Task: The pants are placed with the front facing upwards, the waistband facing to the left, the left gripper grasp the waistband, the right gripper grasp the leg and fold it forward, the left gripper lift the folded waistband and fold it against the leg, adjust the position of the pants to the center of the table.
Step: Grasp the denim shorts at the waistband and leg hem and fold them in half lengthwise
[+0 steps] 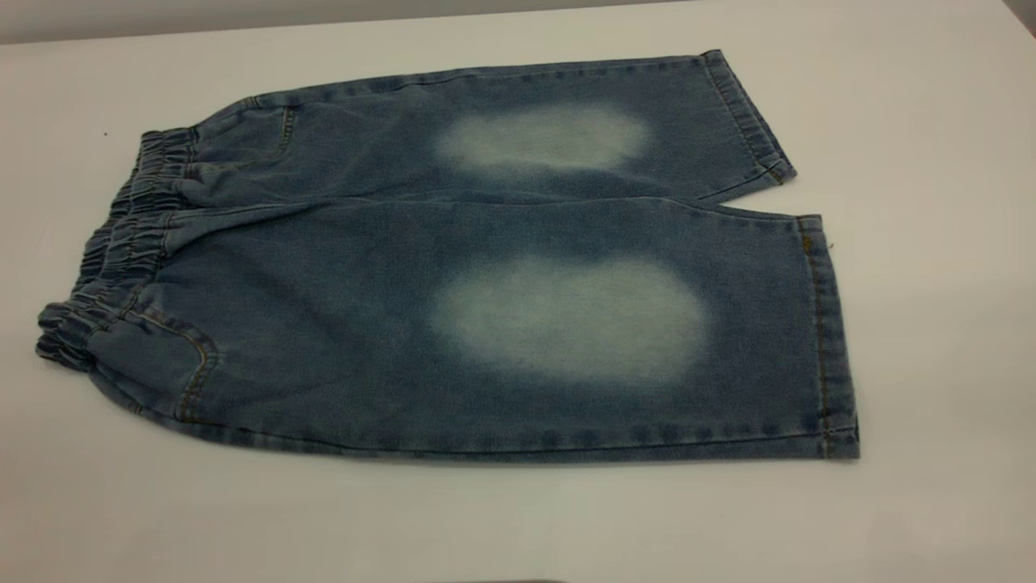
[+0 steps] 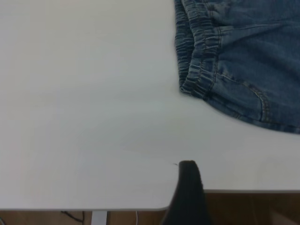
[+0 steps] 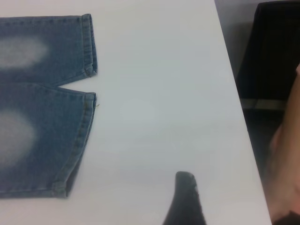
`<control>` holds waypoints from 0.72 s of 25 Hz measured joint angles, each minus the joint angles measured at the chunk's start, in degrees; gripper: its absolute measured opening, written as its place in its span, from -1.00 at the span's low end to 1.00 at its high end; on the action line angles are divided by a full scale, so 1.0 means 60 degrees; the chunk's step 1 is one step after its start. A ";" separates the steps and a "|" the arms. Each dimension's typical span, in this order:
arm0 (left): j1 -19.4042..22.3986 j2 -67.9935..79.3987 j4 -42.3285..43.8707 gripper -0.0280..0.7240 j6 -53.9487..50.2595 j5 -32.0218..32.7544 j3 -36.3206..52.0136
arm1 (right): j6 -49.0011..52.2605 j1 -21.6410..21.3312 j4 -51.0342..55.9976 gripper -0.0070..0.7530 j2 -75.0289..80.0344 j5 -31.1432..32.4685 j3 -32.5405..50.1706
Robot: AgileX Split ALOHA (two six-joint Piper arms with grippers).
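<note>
The pants [image 1: 502, 267] lie flat on the white table [image 1: 931, 324], front side up, with a pale oval on each leg. The ruffled waistband [image 1: 121, 243] points left and the two leg hems point right. The far leg [image 1: 550, 138] and the near leg [image 1: 566, 324] lie side by side. Neither gripper shows in the exterior view. In the left wrist view a black part of the left gripper [image 2: 188, 192] hangs at the table's edge, apart from the waistband [image 2: 197, 61]. In the right wrist view a black part of the right gripper [image 3: 186, 199] sits over bare table, apart from the leg hems [image 3: 86, 42].
The table's side edge runs close to the right gripper, with a dark object [image 3: 272, 51] and part of a person's arm [image 3: 286, 154] beyond it. The table's edge [image 2: 93, 206] also lies just by the left gripper. Bare tabletop surrounds the pants.
</note>
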 joint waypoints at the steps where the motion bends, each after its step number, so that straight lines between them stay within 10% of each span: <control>1: 0.0000 0.0000 0.0000 0.46 0.0000 0.0000 0.0000 | 0.0000 0.0000 0.0000 0.27 0.0000 0.0000 0.0000; 18: 0.0000 0.4249 -0.0571 0.46 -0.0029 -0.1807 -0.1272 | 0.0000 0.0417 0.0413 0.27 0.2278 -0.0908 -0.1483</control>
